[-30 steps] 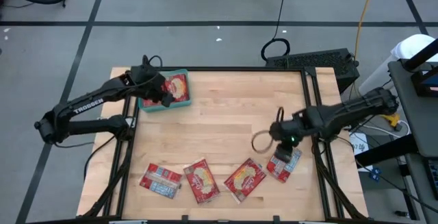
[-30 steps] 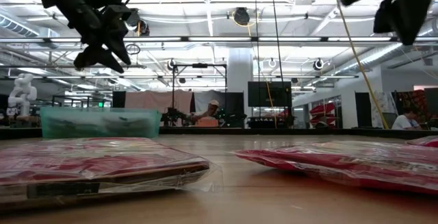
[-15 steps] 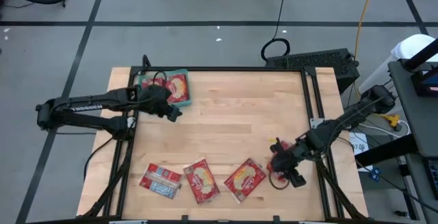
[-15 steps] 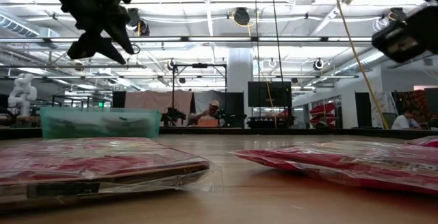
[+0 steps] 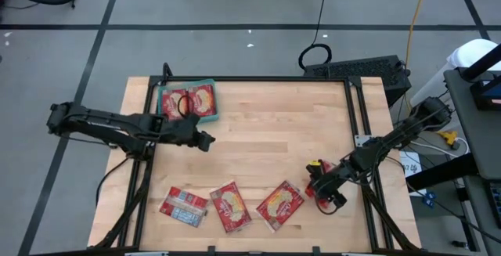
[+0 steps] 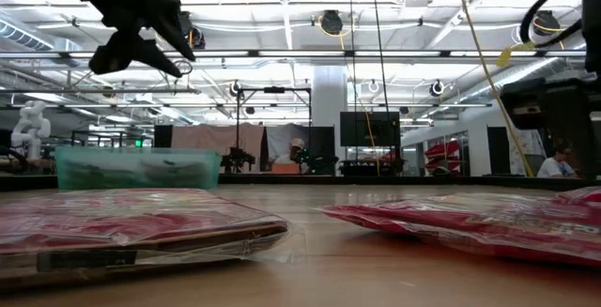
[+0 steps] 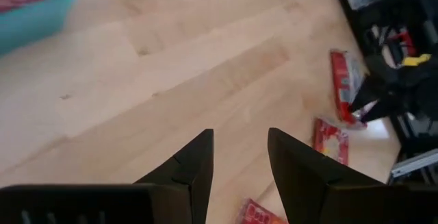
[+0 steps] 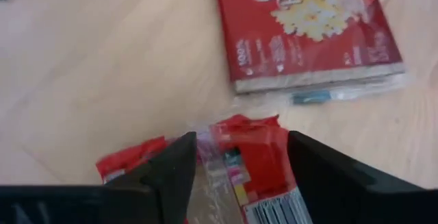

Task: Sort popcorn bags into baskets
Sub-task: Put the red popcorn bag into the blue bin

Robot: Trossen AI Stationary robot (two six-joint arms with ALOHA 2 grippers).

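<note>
The teal basket point(image 5: 188, 83) stands at the table's far left with red popcorn bags point(image 5: 202, 99) lying in it. My left gripper point(image 5: 205, 139) hangs open over bare wood, just nearer than the basket, with nothing between its fingers point(image 7: 239, 136). Three popcorn bags lie flat along the near edge point(image 5: 184, 207), point(image 5: 231, 207), point(image 5: 280, 205). At the near right my right gripper point(image 5: 315, 187) stands open, low over another red popcorn bag point(image 5: 311, 179). This bag's crumpled end point(image 8: 250, 152) lies between the two fingers, and the gripper hides most of it from above. My right gripper comes slanting down at the popcorn bag's crumpled end point(image 8: 239, 125), one finger on either side of it. The bag lies on the table. I cannot tell whether the fingers touch it.
The table's middle and far right are bare wood. A black frame rail point(image 5: 356, 131) runs along the right edge, close behind my right arm. The nearest lying bag point(image 8: 308, 25) is a short way from my right gripper.
My left gripper has left the basket and swung toward the table's near side and a little to the right, staying high. My right gripper has come down toward the near right, rolling its wrist, and now sits low over the right-hand popcorn bag.
</note>
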